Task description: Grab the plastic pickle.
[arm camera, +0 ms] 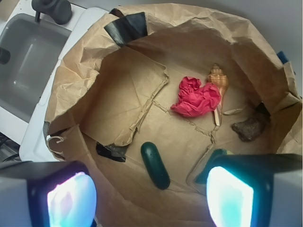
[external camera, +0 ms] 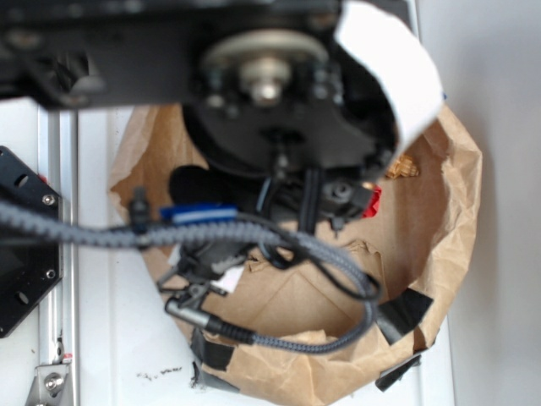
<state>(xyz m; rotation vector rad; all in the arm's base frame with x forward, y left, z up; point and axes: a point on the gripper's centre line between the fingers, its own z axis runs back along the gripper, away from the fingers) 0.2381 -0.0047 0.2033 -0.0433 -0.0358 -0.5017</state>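
Gripper (arm camera: 151,194) hanging released, fingers (arm camera: 71,198) straddling the pickle (arm camera: 155,165), which is lying in the bag (arm camera: 94,85), not touching.

Gripper (arm camera: 150,196) hangs above the open mouth of a brown paper bag (arm camera: 94,80), fingers spread wide, air between them clear. Plastic pickle (arm camera: 155,164) lies on the bag floor in that gap, bare paper on both long sides. Red crumpled cloth (arm camera: 196,98), shell (arm camera: 218,85) and dark rock (arm camera: 248,127) sit well apart from it, farther in. Raised bag walls ring everything. A greenish thing near the right finger (arm camera: 229,196) is possibly an obstacle, mostly hidden.
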